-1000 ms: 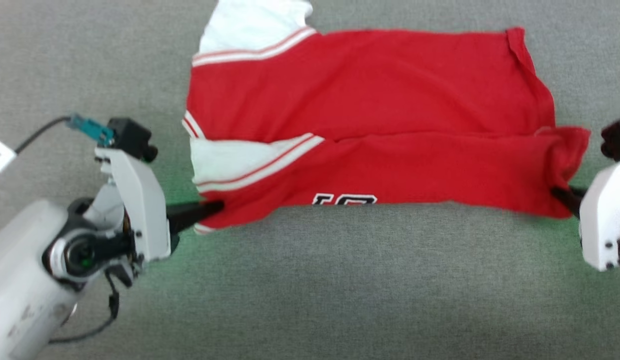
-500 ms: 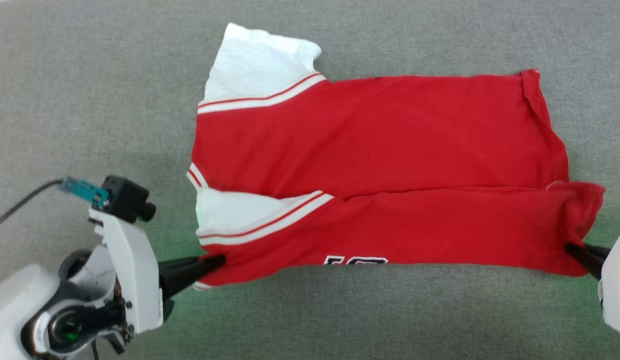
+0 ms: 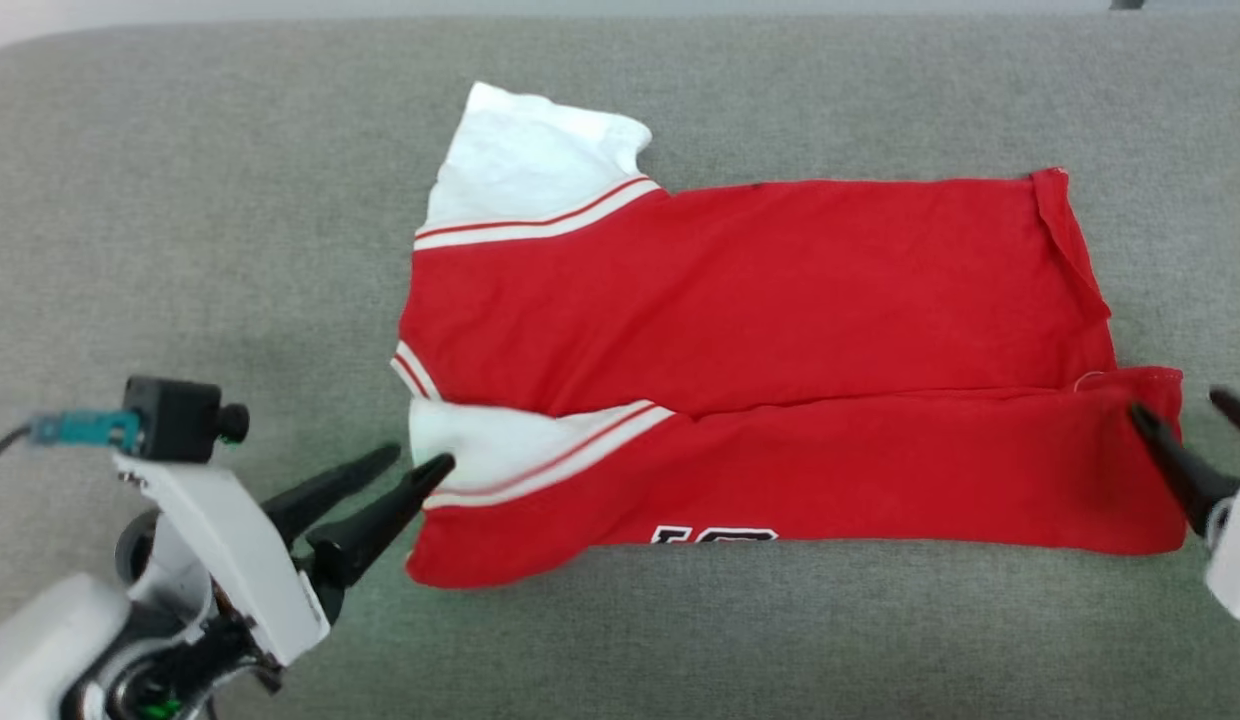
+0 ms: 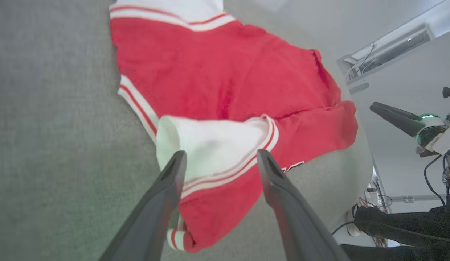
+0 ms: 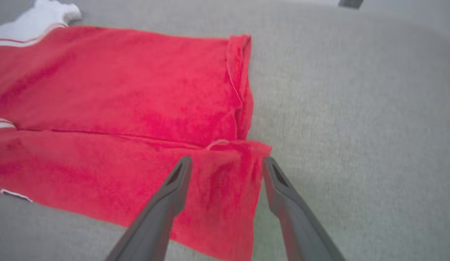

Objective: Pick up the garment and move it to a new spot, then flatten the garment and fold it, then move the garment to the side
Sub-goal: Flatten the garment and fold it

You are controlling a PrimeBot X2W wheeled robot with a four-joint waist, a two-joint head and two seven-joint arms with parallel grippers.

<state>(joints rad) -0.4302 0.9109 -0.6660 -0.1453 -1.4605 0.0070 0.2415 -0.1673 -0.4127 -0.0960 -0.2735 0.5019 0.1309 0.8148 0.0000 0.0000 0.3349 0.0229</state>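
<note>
Letting go was what had just happened. A second earlier both grippers were pinching the near corners of the garment [image 3: 760, 330]; now each stood with its fingers spread and nothing between them. The left gripper [image 3: 420, 458] hung at the collar end, its tips just over the folded white sleeve [image 3: 480, 450]. The right gripper [image 3: 1175, 403] straddled the hem corner, one finger above the cloth and one past its edge.

The garment lay lengthwise on the grey padded surface [image 3: 180, 200], its near long side turned over onto its body, with a scrap of black lettering [image 3: 715, 535] showing at the fold. The far sleeve [image 3: 530, 150] stuck out unfolded. To my eye the first fold was laid and released; the far side looked next, with the move aside not yet begun.
</note>
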